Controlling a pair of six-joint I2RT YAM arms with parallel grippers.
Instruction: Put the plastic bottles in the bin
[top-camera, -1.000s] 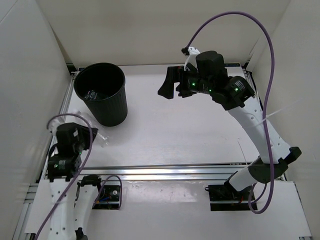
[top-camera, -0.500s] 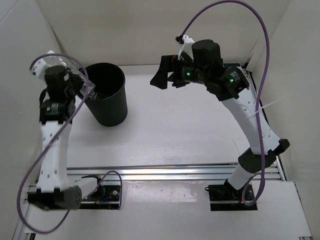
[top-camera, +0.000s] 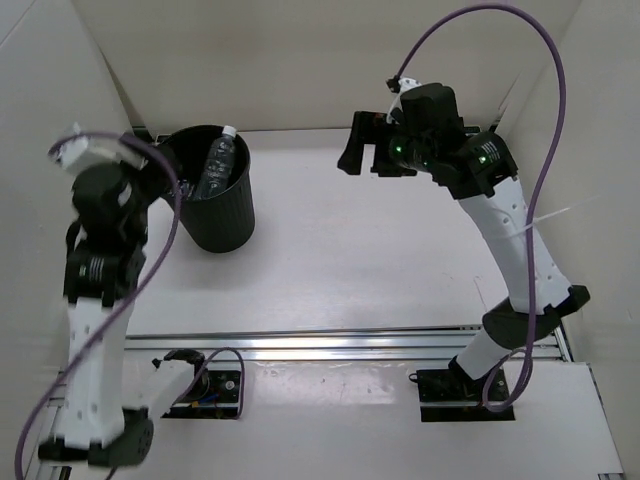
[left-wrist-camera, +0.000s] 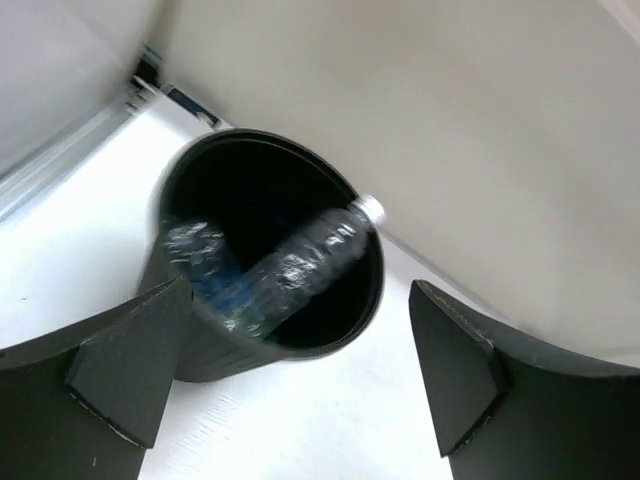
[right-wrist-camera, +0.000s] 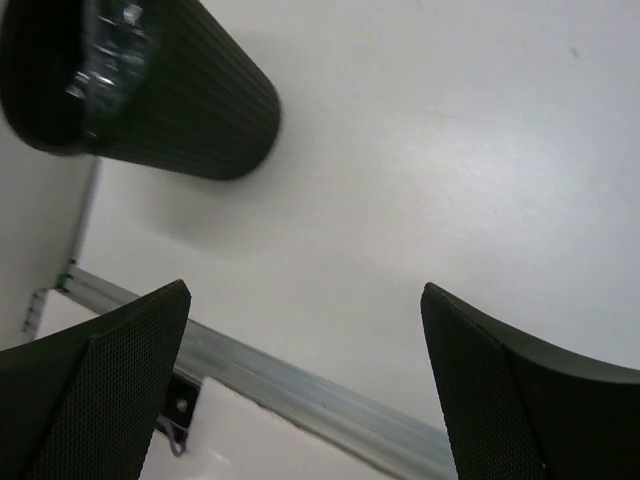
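Note:
The black bin (top-camera: 225, 215) stands at the back left of the table. A clear plastic bottle (top-camera: 217, 166) with a white cap leans inside it, its neck poking just above the rim. My left gripper (top-camera: 155, 168) hovers beside the bin's left rim, open and holding nothing. In the left wrist view the bottle (left-wrist-camera: 300, 268) lies slanted across the bin (left-wrist-camera: 205, 352), with another crumpled bottle (left-wrist-camera: 193, 246) beneath; my left gripper (left-wrist-camera: 300, 400) is spread wide above the table. My right gripper (top-camera: 362, 152) hangs open and empty high over the back middle. The right wrist view shows the bin (right-wrist-camera: 190, 105).
White enclosure walls close in on the left, back and right. An aluminium rail (top-camera: 350, 345) runs along the table's near edge. Purple cables (top-camera: 545, 110) loop above both arms.
My left arm rose from the table's left side to the bin's rim with a bottle, then opened; the bottle now rests in the bin. The right gripper shifted slightly right.

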